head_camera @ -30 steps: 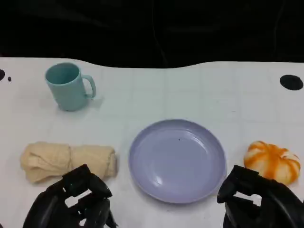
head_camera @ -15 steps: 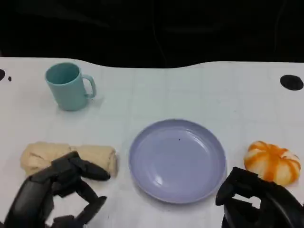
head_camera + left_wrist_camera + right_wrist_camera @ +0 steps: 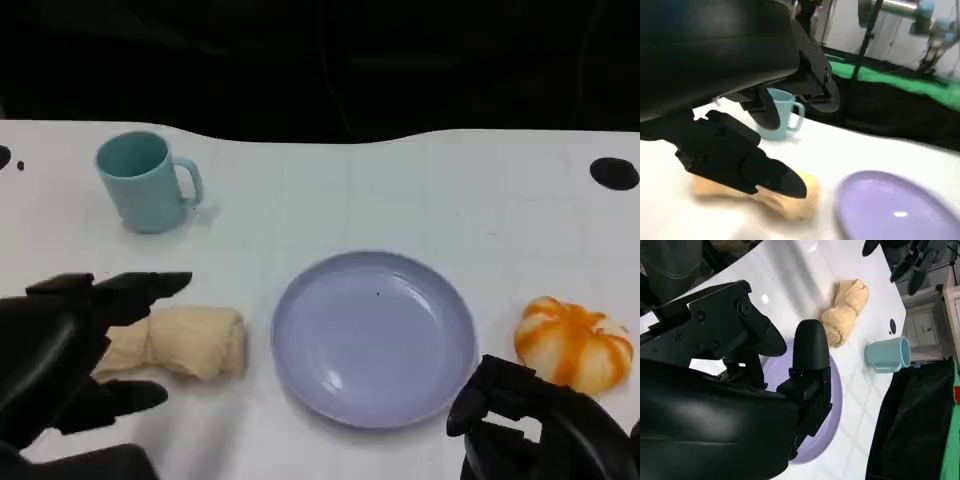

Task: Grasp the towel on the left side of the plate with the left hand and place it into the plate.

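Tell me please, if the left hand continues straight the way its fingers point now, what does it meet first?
Probably the towel. The left hand is open, its fingers spread above and below the towel's near end and pointing toward the plate. Height above the towel is unclear.

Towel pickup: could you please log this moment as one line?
phase: reaching | left hand: open over towel, no grasp | plate: empty | right hand: idle

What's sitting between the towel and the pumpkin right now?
The purple plate, empty, lies between the towel and the pumpkin; the head view shows it, with bare table on either side.
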Controlling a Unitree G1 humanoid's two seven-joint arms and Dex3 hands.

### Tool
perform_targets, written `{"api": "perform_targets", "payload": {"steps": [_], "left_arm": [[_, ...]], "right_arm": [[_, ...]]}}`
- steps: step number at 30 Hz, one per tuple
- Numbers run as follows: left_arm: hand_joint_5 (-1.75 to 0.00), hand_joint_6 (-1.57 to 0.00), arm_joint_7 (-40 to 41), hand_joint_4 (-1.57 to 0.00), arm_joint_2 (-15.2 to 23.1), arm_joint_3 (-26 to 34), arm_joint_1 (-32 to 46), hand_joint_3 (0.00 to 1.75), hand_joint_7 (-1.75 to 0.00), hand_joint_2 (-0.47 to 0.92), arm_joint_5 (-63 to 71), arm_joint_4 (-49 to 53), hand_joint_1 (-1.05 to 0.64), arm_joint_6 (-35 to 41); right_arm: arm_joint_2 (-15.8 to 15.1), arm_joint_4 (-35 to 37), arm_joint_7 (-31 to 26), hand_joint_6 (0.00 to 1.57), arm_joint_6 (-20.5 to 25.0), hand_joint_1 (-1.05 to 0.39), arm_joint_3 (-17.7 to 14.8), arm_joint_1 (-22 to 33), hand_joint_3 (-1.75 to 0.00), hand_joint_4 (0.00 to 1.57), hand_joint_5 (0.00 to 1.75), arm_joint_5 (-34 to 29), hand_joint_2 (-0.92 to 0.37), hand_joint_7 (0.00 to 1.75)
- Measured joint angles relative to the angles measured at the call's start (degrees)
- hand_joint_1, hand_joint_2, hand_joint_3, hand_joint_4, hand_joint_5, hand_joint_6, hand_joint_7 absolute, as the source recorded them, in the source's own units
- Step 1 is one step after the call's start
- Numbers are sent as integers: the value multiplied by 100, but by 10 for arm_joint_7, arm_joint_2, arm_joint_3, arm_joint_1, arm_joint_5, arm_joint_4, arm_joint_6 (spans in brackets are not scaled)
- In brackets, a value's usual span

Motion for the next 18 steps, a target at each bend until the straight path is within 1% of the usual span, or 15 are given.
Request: {"api": "perform_targets", "payload": {"steps": [1, 5, 7, 10, 18], "left_arm": [[-33, -39, -1, -35, 3, -8, -7, 0, 0, 86, 25, -2, -54, 10], [-25, -33, -25, -32, 12, -46, -45, 0, 0, 86, 104, 2, -54, 53], [-19, -32, -41, -35, 16, -64, -64, 0, 0, 85, 123, 16, -55, 70], [-15, -32, -58, -39, 18, -92, -97, 0, 0, 85, 149, 49, -57, 93], [-10, -32, -63, -41, 11, -165, -181, 1, -1, 87, 184, 168, -57, 148]], "right_arm": [[0, 0, 1, 52, -1, -12, -1, 1, -121, 73, 175, 0, -62, 167], [0, 0, 3, 53, -5, -11, -3, 4, -122, 73, 175, 1, -62, 166], [0, 0, 3, 53, -5, -11, -6, 5, -122, 73, 175, 1, -62, 166], [-2, -1, 4, 54, -5, -12, -12, 7, -122, 73, 175, 2, -61, 165], [-5, 1, 13, 55, -8, -13, -17, 8, -123, 74, 175, 4, -61, 165]]}}
